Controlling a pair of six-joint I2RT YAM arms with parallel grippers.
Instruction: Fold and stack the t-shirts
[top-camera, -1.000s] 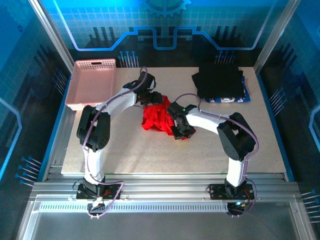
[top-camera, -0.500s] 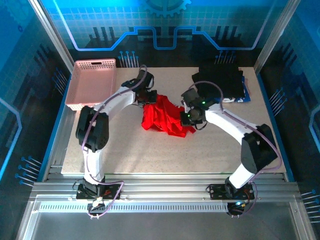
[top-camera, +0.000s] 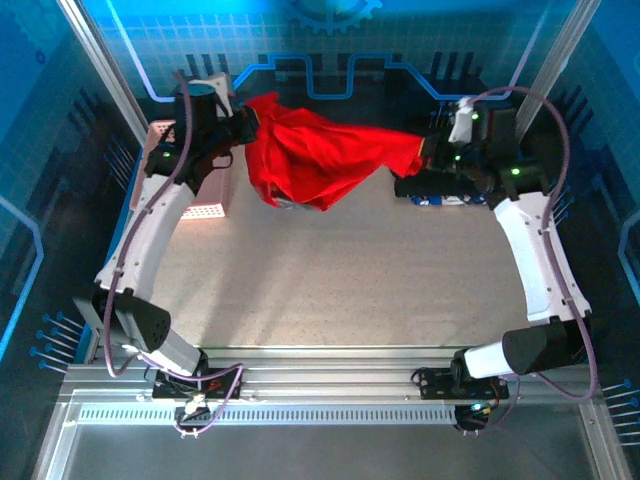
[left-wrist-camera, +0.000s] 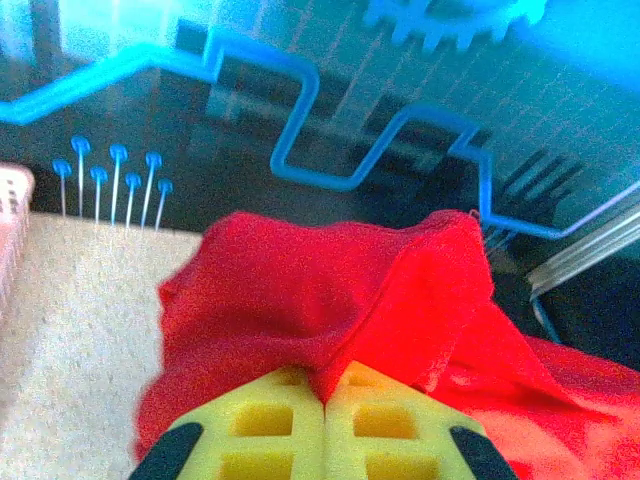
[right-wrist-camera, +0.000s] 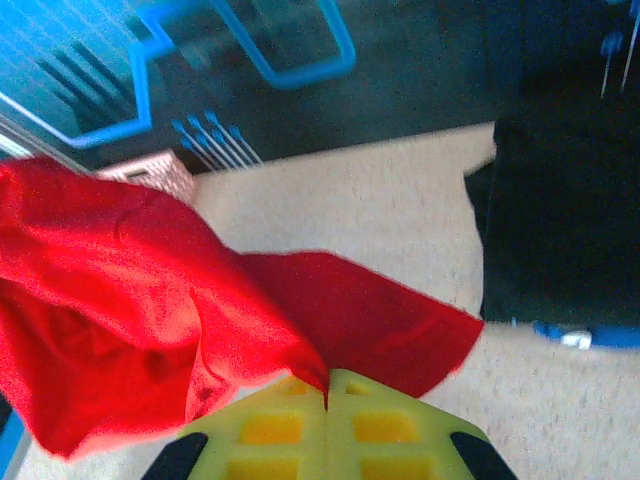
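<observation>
The red t-shirt (top-camera: 320, 160) hangs in the air above the back of the table, stretched between both grippers. My left gripper (top-camera: 246, 122) is shut on its left end; in the left wrist view the yellow pads (left-wrist-camera: 280, 420) pinch a fold of the red cloth (left-wrist-camera: 300, 290). My right gripper (top-camera: 426, 156) is shut on the right end, with red fabric (right-wrist-camera: 110, 290) caught between its jaws (right-wrist-camera: 327, 385). The shirt sags in loose folds and its print is hidden. A folded black shirt (right-wrist-camera: 560, 220) lies on a navy one (right-wrist-camera: 605, 336) at the back right of the table.
The pink perforated basket (top-camera: 205, 205) sits at the back left, partly behind the left arm. The speckled tabletop (top-camera: 350, 290) stretches out below the hanging shirt. Glass enclosure walls (top-camera: 90, 60) stand close to both raised arms.
Both arms rose from the table's middle and swung apart toward the back corners. The red shirt went up with them, from a crumpled heap to a hanging spread.
</observation>
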